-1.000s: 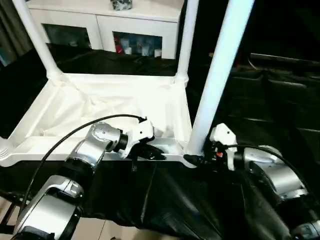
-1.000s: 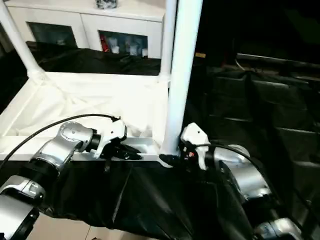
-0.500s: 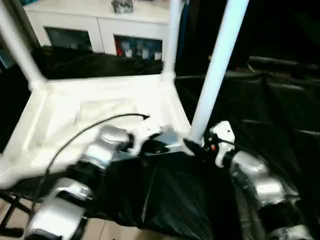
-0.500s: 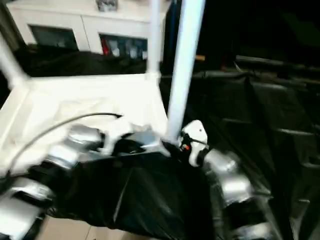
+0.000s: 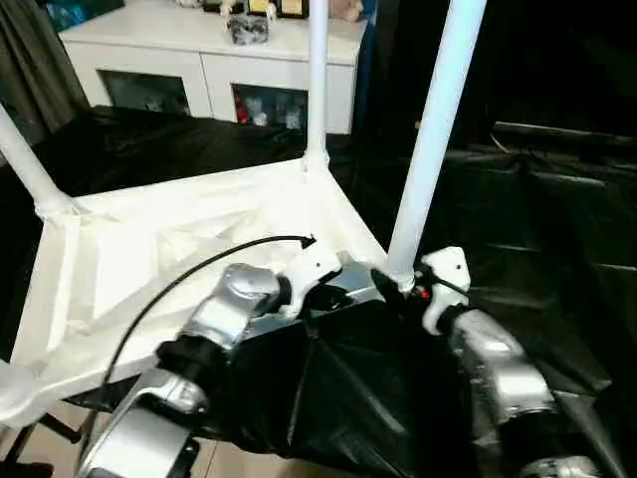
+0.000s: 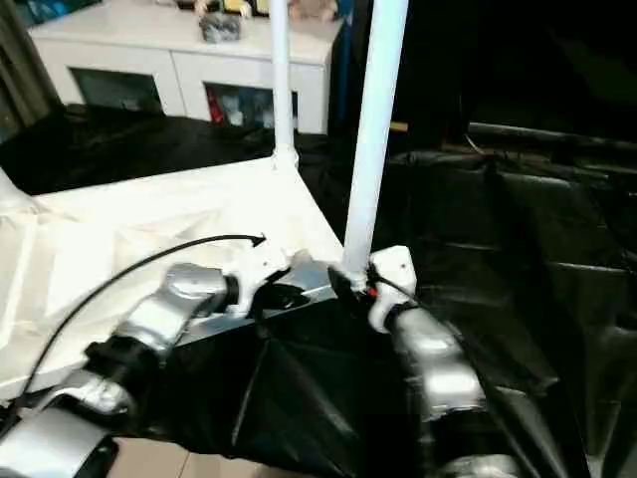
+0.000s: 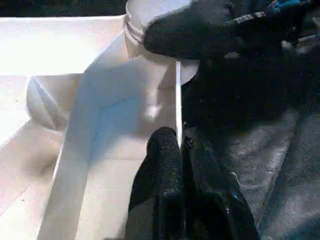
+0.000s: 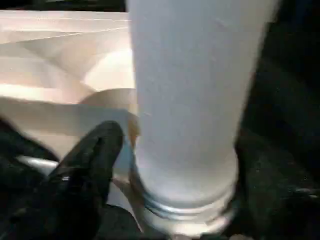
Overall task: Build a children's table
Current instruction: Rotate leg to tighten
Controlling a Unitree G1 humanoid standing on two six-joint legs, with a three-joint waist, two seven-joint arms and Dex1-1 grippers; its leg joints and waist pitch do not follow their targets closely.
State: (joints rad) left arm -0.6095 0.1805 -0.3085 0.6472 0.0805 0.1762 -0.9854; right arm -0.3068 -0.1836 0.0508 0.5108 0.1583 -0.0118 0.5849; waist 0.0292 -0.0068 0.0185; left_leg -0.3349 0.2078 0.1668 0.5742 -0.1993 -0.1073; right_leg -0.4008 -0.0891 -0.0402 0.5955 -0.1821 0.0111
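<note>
On the upturned tabletop (image 5: 179, 249), three legs (image 5: 435, 129) stand upright.

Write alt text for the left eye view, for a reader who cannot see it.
An upside-down white tabletop lies on black sheeting with white legs standing up from its corners. The left gripper is shut on the near rim, and the right gripper sits at the base of the nearest leg. A white cabinet stands behind.

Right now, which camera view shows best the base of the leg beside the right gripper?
The right wrist view: the leg's ringed base looms close. Both eye views show the leg standing in the tabletop's corner; the left wrist view shows its base partly.
</note>
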